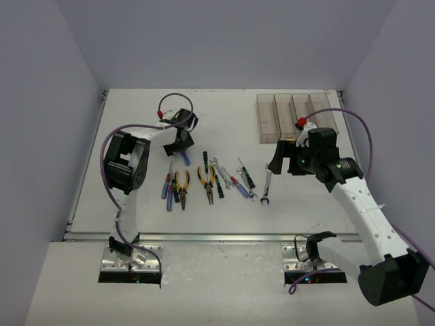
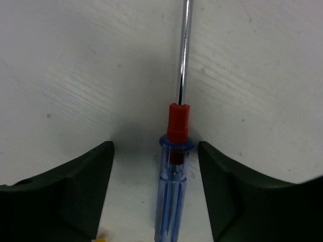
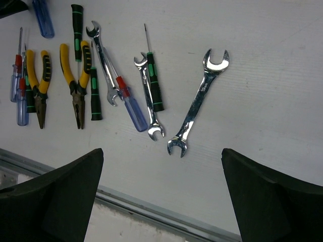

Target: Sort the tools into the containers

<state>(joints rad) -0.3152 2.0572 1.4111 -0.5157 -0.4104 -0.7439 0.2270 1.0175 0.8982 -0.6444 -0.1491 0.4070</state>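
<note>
Eyes on the blue-handled screwdriver (image 2: 171,194), red collar at the neck. Lies flat on the white table (image 1: 136,122), just beyond the left end of the row of tools, set apart from the yellow-handled pliers (image 1: 181,185) and the rest. Well apart from the containers (image 1: 296,115) up at the far right corner.

Now the bit that matters: long axis runs straight up the left wrist view, handle nearest the wrist, steel shaft pointing away. Straddled by the left gripper (image 2: 156,148), with one finger (image 2: 86,176) on each side of the handle and the bite line square across the axis. Parted, not clamped: bare table showing on both sides, a wide strip on the picture's left, only a sliver on its right. No contact to be seen. Off-centre, then, so probably a small nudge sideways as the squeeze lands.

Left arm folded hard at the elbow out to the left, wrist tipped down over the tool.

Over to the right gripper (image 3: 161,154): spread wide, nothing between the fingers, hovering above the row near the big wrench (image 3: 199,103). Well away from the screwdriver, so clearly the left arm's pick. Looks like grasp first, then a long carry rightward to the bins.
</note>
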